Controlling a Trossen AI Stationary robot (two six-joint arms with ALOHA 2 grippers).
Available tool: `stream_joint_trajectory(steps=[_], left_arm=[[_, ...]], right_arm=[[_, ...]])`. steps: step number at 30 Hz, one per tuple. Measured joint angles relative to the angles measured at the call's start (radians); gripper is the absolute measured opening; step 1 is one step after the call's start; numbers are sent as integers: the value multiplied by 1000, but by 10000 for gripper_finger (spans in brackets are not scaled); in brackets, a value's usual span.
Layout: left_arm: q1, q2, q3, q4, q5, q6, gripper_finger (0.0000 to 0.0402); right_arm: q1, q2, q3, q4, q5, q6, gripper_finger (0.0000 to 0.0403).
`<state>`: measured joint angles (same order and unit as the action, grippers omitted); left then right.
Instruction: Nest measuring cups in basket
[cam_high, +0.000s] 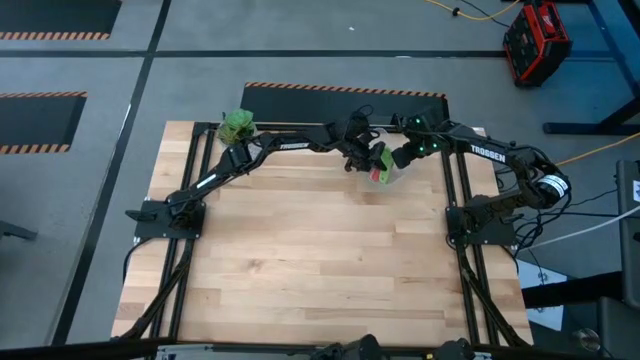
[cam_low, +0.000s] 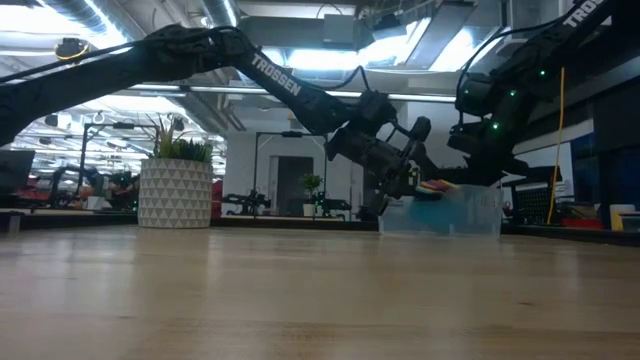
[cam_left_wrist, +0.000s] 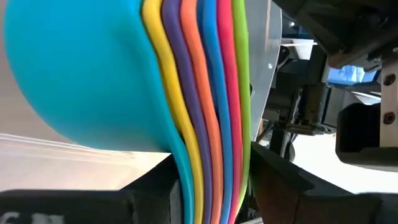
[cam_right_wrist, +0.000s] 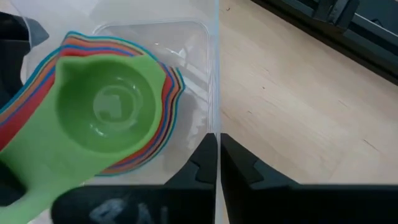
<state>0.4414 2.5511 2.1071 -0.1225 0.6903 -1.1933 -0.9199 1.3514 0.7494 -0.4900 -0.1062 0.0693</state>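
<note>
The measuring cups (cam_right_wrist: 109, 109) are nested into one stack, green on top and light blue (cam_left_wrist: 74, 68) at the bottom. Their bowls sit within the walls of the clear basket (cam_right_wrist: 186, 43), near the table's far edge (cam_high: 395, 175). My left gripper (cam_left_wrist: 211, 199) comes from the table's left and is part open, clamping the stacked handles (cam_high: 378, 165). My right gripper (cam_right_wrist: 217, 155) comes from the right and is shut on the basket's wall. In the low view the basket (cam_low: 450, 212) stands on the table with the cups (cam_low: 432, 187) at its rim. My left gripper pinches the stacked flat handles (cam_left_wrist: 211, 180) between its two fingers, green face against one finger and blue against the other. It comes slanting down from the table's left, and the handles run back between the fingers. Whether the stack rests on the basket's floor I cannot tell. My right gripper pinches the top edge of the basket's clear side wall (cam_right_wrist: 217, 127), one finger inside the basket and one outside. The fingers (cam_right_wrist: 242, 165) come steeply from above, on the basket's right side. The basket stands on the table.
A green plant in a white patterned pot (cam_high: 238, 125) (cam_low: 175, 190) stands at the table's far left corner. Bare wooden table top (cam_high: 320, 260) stretches from the basket to the near edge.
</note>
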Motion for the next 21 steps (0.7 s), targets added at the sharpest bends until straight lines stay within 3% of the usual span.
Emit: stream_joint_trajectory(steps=[21], left_arm=[[4, 0, 0, -3, 11, 55, 151]], right_arm=[[0, 0, 0, -7, 0, 6, 6]])
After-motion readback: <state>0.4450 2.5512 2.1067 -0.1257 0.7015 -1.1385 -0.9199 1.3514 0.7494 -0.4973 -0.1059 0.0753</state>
